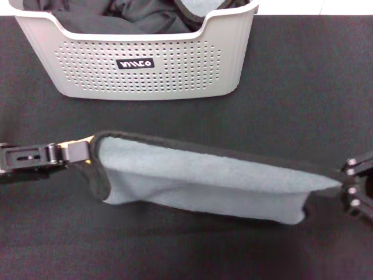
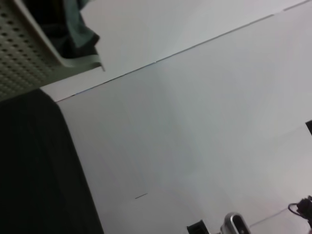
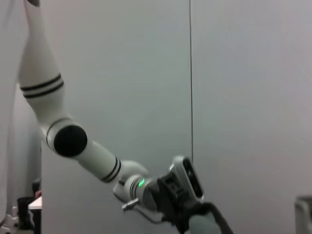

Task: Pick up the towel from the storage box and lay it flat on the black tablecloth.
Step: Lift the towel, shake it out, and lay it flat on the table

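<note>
Left gripper (image 1: pixel 87 150) and right gripper (image 1: pixel 344 178) are each pinching a corner of the fluffy grey-teal towel (image 1: pixel 204 181), stretching it taut for flat laying, just in front of the light grey perforated plastic storage box (image 1: pixel 145 64), over the wide black tablecloth (image 1: pixel 303 87).

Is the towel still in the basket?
Out. The towel hangs stretched between the left hand and right hand, in front of the basket.

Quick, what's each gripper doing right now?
Left gripper: closed on the towel, at its left end.
Right gripper: closed on the towel's right end.
</note>
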{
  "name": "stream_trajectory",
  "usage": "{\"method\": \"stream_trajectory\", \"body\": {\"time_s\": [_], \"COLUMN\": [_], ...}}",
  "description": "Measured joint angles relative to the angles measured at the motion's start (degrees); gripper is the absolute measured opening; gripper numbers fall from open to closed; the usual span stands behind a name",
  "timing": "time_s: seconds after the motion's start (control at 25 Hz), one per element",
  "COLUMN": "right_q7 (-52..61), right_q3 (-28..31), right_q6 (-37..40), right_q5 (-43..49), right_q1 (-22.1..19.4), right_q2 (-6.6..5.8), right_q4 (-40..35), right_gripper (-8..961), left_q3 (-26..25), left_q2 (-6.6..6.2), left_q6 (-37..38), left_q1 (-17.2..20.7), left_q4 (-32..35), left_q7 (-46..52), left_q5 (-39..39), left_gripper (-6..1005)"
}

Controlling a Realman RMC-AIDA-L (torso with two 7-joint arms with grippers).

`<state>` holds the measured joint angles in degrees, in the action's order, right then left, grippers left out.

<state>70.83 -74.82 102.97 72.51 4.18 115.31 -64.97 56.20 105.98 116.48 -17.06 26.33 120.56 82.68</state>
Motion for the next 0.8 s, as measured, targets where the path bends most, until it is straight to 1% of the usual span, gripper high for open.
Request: {"method": "stream_trajectory", "body": {"time_s": [0.16,0.24,0.36,0.44,0.56,0.68,0.72,0.76,0.8], "right_q7": [-2.64,-5.08,-7.13,-7.89,-7.4,-5.28,-4.52,-4.15,-3.91], "right_q3": [3.53,4.85,6.98,7.83,7.58,6.64,6.39,6.2,6.09], "right_q6": [1.02,-0.19,-2.34,-3.62,-4.24,-2.22,-0.76,0.77,1.87], "right_q5": [-1.31,-2.04,-2.16,-2.16,-1.98,-1.61,-1.59,-1.69,-1.72], "right_q1": [-0.04,0.95,3.3,4.58,5.29,3.56,1.86,0.28,-0.9], "right_q2": [0.03,0.06,0.07,0.08,0.08,0.08,0.08,0.14,0.2], "right_q4": [-2.27,-2.58,-2.34,-2.02,-2.28,-3.26,-3.75,-4.42,-4.86], "right_gripper": [55,56,56,56,57,57,57,58,58], "left_q3": [-0.43,-1.19,-2.89,-3.85,-3.65,-0.52,1.3,6.39,6.39], "left_q2": [1.55,2.85,3.81,3.98,3.76,3.78,3.81,3.62,3.62], "left_q6": [-0.01,-0.19,-0.37,-0.52,-0.43,0.2,0.36,0.67,0.67], "left_q1": [-2.28,-5.41,-9.78,-12.83,-15.74,-15.81,-15.11,-12.84,-12.84], "left_q4": [-0.57,-1.07,-2.07,-2.72,-2.96,-2.49,-2.23,-1.35,-1.35], "left_q7": [-2.49,-3.53,-5.04,-6.54,-7.56,-7.54,-7.65,-8.39,-8.39], "left_q5": [-1.54,-2.52,-2.6,-2.55,-1.8,-1.33,-1.81,-4.42,-4.42], "left_gripper": [16,17,17,17,17,17,17,17,17]}}
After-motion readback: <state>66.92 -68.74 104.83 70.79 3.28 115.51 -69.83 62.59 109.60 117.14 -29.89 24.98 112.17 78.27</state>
